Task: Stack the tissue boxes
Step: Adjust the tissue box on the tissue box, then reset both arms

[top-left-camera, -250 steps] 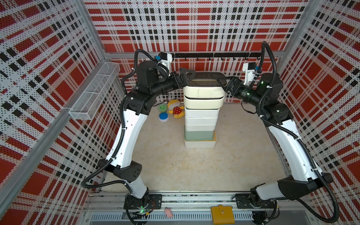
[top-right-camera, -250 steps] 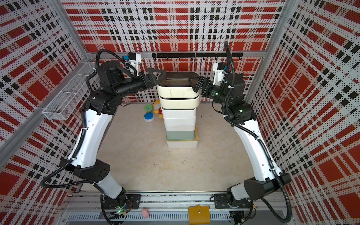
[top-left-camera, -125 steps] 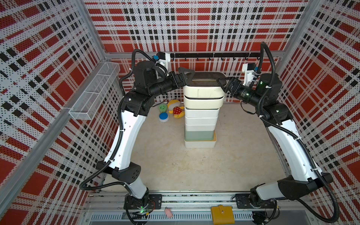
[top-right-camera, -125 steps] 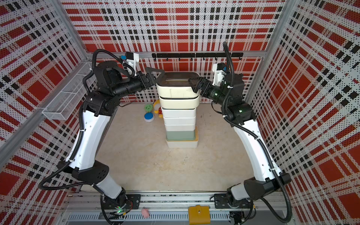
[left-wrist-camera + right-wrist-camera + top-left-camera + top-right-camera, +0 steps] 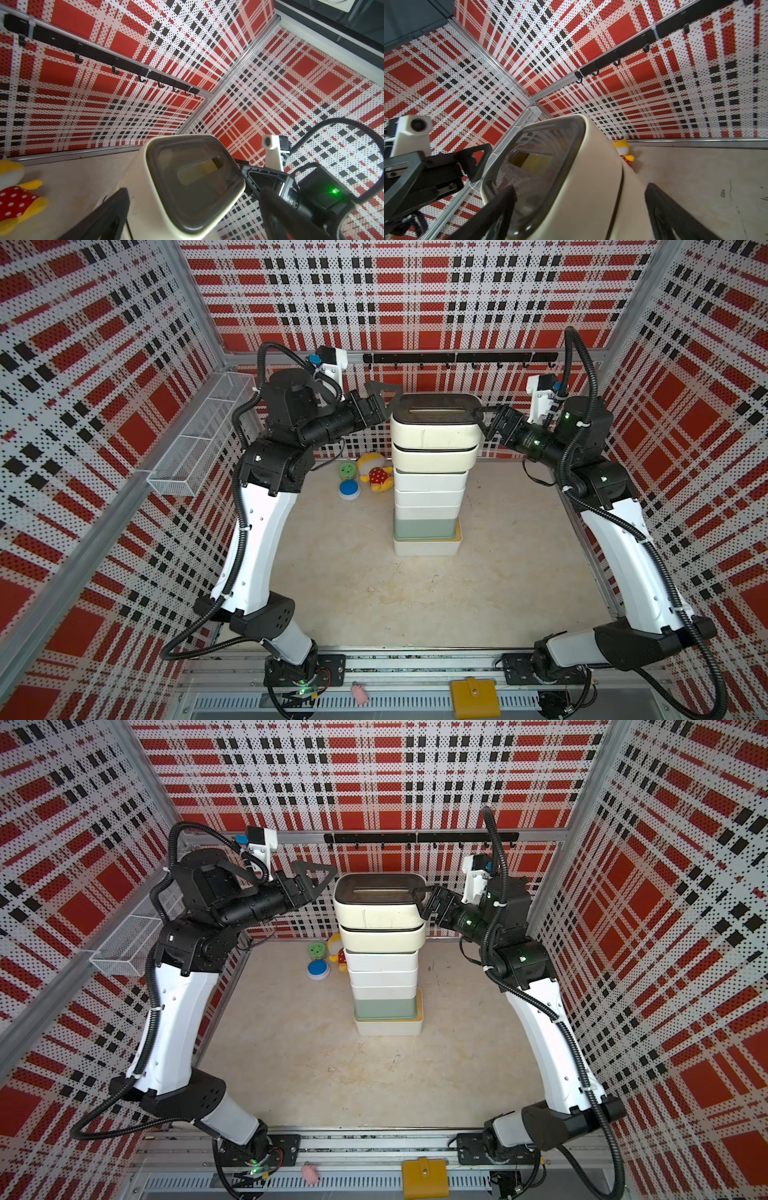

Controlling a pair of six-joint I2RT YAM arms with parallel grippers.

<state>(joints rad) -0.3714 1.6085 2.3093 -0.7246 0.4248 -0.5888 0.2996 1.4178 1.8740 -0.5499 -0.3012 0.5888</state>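
Note:
Several tissue boxes (image 5: 428, 493) (image 5: 382, 977) stand in one tall stack mid-table in both top views: a white one with a bamboo lid at the bottom, then a pale-green one, then white and cream ones. The top box (image 5: 436, 433) (image 5: 158, 187) (image 5: 591, 176) is cream with a dark lid and slot. My left gripper (image 5: 384, 404) (image 5: 322, 886) (image 5: 193, 207) stands open at that box's left end. My right gripper (image 5: 484, 420) (image 5: 419, 900) (image 5: 581, 207) is open at its right end, with one finger over the lid's edge. Neither is closed on the box.
A yellow plush toy (image 5: 376, 475) in a red dotted dress, a green disc (image 5: 347, 470) and a blue disc (image 5: 349, 489) lie behind the stack on its left. A wire basket (image 5: 199, 443) hangs on the left wall, a hook rail (image 5: 457, 358) on the back wall. A yellow wallet (image 5: 473, 697) lies on the front rail.
My left arm has drawn back to the left, its gripper a little farther from the top box. The right arm has drawn back slightly to the right; the stack has not visibly moved.

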